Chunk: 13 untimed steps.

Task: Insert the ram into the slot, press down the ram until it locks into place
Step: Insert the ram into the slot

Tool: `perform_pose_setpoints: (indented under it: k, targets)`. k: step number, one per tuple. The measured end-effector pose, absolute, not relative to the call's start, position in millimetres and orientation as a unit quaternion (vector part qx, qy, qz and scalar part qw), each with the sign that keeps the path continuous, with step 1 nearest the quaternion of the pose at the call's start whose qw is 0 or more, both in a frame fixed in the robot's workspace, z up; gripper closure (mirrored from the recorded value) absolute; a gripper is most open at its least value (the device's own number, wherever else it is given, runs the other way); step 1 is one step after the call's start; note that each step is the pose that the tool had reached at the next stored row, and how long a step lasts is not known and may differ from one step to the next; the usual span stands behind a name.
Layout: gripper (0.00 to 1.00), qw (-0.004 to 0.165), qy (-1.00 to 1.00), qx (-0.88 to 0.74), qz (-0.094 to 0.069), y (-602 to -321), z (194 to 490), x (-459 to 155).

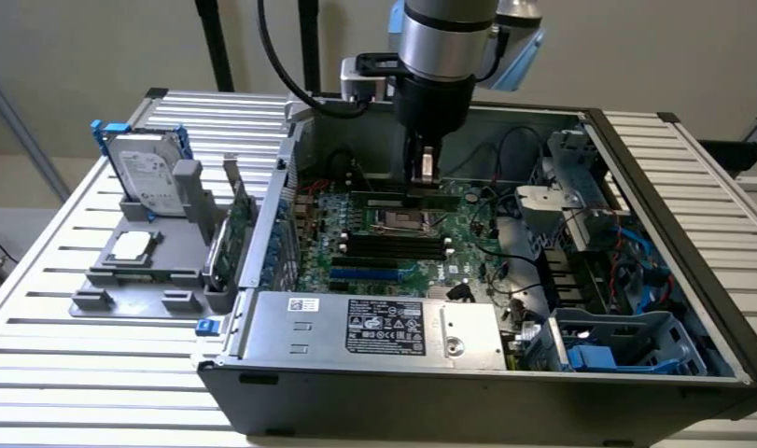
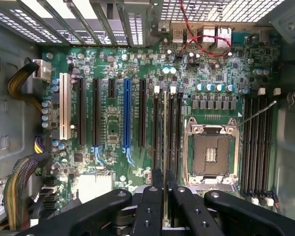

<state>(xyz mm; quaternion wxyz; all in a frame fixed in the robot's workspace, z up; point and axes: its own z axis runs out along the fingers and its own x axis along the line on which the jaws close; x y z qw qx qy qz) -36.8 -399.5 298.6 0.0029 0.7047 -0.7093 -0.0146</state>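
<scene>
The gripper clamps the ram, seen edge-on as a thin pale strip running among the parallel black memory slots, just beside the open CPU socket on the green motherboard.

The motherboard is green, striped with parallel black slots, 1 bright blue slot and 1 white slot, with thin red wires over it. The ram is green with dark chips, the gripper black and the arm silver. The case is dark grey with a black-and-white label on its near side, and the table is silver slats carrying a grey tray and a blue-framed drive at the exterior view's left.
</scene>
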Motion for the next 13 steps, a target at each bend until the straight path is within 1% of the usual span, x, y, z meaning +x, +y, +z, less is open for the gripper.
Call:
perform_pose_setpoints:
  k: [13]
  targets:
    - [0.86,0.003,-0.709,0.705,-0.015,-399.5,273.7,-36.8]
